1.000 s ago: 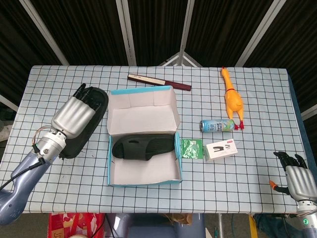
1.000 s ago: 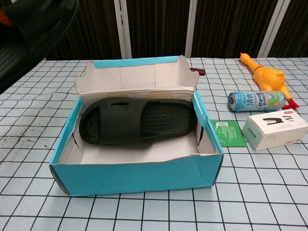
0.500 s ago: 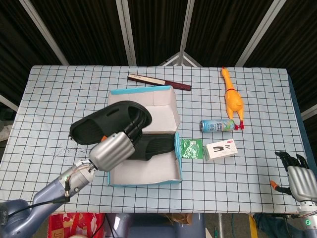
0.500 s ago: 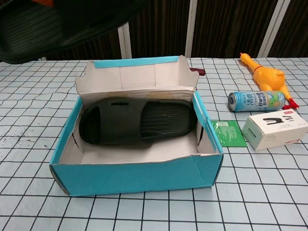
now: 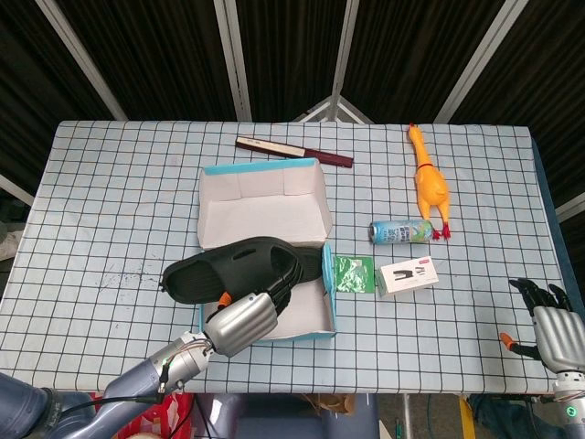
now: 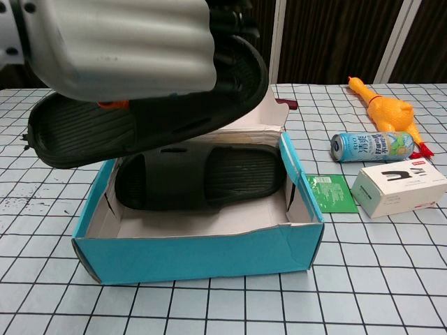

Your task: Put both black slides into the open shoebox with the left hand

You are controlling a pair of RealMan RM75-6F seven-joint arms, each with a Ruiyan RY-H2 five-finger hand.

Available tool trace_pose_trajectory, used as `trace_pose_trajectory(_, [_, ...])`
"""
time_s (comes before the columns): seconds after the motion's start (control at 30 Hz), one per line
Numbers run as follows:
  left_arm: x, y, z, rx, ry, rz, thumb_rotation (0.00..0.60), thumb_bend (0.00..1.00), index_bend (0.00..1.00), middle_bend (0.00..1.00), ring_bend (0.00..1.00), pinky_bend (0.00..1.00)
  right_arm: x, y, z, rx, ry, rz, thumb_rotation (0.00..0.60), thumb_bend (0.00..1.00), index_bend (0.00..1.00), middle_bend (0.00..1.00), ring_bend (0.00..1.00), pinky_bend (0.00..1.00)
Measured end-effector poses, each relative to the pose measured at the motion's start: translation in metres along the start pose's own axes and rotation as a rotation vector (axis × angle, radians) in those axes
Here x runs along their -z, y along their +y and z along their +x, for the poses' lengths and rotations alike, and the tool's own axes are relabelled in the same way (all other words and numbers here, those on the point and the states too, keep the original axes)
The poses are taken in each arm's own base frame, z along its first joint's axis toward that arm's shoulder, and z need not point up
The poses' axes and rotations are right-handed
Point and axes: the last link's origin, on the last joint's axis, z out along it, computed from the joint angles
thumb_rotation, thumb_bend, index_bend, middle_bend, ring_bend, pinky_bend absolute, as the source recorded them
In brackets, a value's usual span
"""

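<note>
My left hand (image 5: 239,325) (image 6: 119,45) grips a black slide (image 5: 233,267) (image 6: 150,112) and holds it in the air over the open blue shoebox (image 5: 315,183) (image 6: 202,255). The held slide lies lengthwise across the box, its heel end sticking out past the box's left wall. A second black slide (image 6: 209,178) lies flat on the box floor, right under the held one; in the head view only its right end (image 5: 311,262) shows. My right hand (image 5: 553,327) hangs at the table's front right corner, fingers apart, holding nothing.
Right of the box lie a green packet (image 5: 351,273) (image 6: 328,192), a white carton (image 5: 409,275) (image 6: 399,187) and a drink can (image 5: 399,230) (image 6: 371,146). A yellow rubber chicken (image 5: 428,183) (image 6: 385,112) lies at the back right. A dark red flat case (image 5: 292,151) lies behind the box.
My left hand has carried the slide from the table's left side, rightward and toward the front, until it hangs low over the box. The right hand has stayed in place.
</note>
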Motion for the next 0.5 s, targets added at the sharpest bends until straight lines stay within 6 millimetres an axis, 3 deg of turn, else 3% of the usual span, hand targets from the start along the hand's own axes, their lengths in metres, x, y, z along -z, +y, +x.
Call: trace_pose_trajectory(0.5, [-0.036,0.039,0.002,-0.039,0.028,-0.062,0.6,0.62,0.61,0.55,0.05,0.02,0.001,0.003,0.002,-0.008,0.007,-0.001,0.6,0.23,0.18,0.16,0.2,0.08])
